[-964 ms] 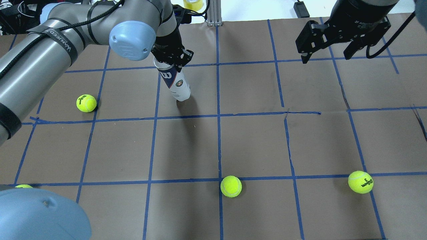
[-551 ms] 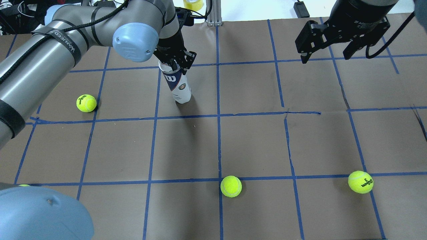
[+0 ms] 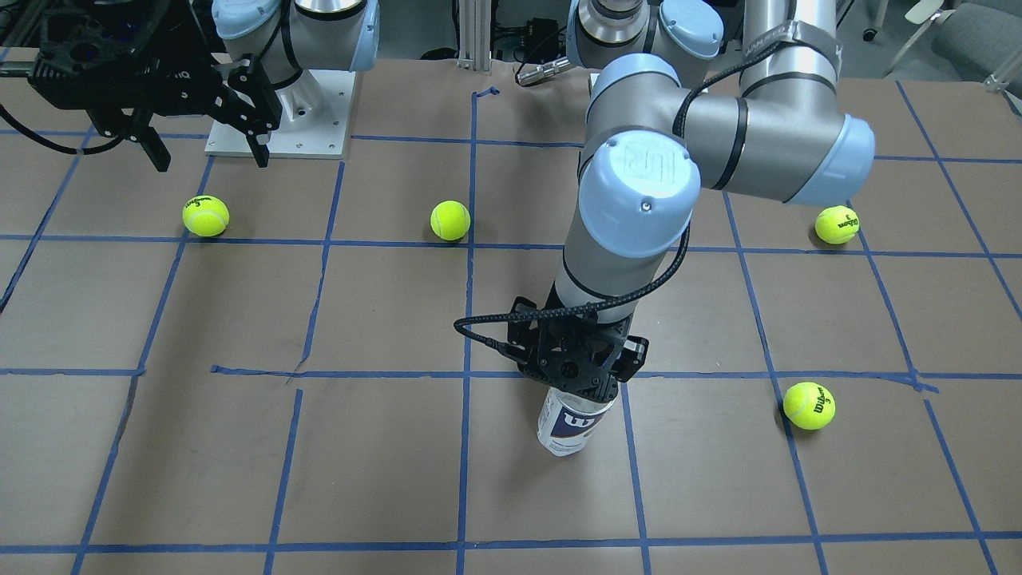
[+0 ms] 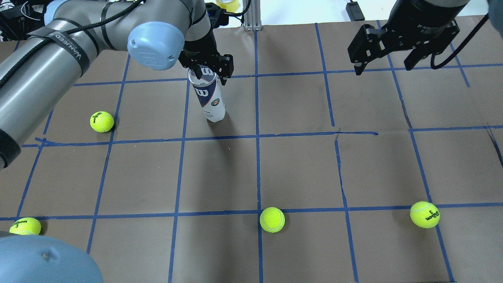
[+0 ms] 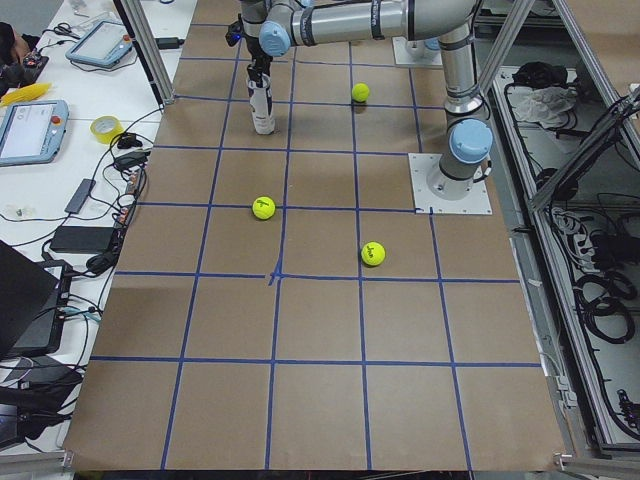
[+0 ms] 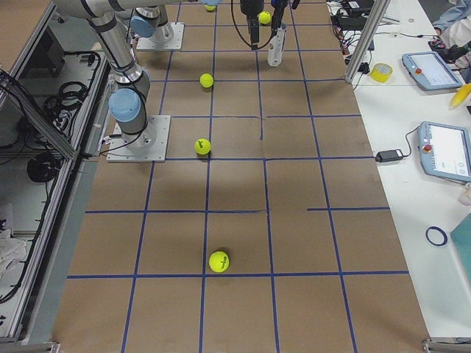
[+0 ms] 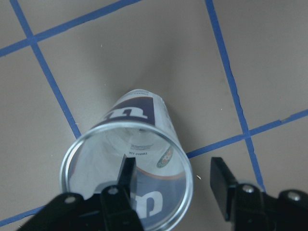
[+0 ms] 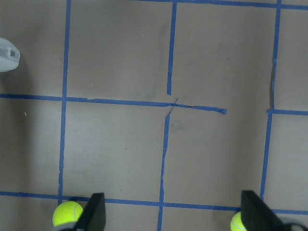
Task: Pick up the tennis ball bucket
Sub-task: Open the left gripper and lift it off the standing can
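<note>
While right gripper (image 4: 384, 67) hangs above far right part of table (image 4: 298, 169), fingers spread wide, nothing between them, left gripper (image 4: 211, 76) sits right at open top of tennis ball bucket (image 4: 211, 100). Bucket standing on its base on brown paper, just beside blue tape line, W logo facing overhead cam. Left wrist cam: fingers apart, one finger (image 7: 126, 175) poking inside rim, other outside with gap to wall, so not clamped. Five tennis balls (image 4: 272, 219) scattered around, all well apart from bucket.

Gridded table (image 4: 298, 173), tennis ball bucket (image 4: 211, 100), tennis balls (image 4: 272, 219)
</note>
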Robot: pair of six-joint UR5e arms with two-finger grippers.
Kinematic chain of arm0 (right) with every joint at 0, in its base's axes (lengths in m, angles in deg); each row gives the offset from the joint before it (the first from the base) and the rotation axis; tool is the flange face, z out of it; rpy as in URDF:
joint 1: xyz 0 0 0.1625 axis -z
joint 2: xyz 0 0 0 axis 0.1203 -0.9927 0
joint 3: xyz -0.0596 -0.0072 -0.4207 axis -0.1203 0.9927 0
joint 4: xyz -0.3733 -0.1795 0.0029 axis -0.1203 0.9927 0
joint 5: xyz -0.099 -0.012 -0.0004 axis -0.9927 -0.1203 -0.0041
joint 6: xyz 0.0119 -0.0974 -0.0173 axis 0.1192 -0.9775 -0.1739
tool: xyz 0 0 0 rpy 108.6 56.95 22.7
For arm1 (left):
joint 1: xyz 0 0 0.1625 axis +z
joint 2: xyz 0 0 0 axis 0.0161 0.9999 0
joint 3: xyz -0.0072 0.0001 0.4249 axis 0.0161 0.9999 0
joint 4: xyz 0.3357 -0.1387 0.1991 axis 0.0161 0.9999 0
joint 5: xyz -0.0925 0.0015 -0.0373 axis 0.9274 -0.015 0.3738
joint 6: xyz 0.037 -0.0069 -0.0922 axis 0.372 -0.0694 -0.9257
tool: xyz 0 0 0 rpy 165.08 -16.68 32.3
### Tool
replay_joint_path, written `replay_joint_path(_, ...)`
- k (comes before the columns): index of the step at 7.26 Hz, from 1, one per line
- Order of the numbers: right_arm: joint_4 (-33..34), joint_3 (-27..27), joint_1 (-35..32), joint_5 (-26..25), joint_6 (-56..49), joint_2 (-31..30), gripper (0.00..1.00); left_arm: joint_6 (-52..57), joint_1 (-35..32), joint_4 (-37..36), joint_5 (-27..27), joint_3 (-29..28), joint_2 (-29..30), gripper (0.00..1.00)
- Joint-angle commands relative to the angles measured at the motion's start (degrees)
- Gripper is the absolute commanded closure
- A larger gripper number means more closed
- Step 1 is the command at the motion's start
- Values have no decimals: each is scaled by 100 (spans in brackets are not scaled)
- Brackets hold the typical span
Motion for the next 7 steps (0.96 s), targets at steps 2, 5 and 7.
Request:
replay_joint_path(2,0,-9,7,1,-10,-3,0,-69,64,1357,-150,-614,-541,0)
replay_joint_path(5,0,-26,7,1,-27,-3,0,0,843,2029,-186,-705,-1208,0)
replay_joint_path(7,0,-26,7,1,-36,-3,0,1,1320,2275,-203,-303,-1621,0)
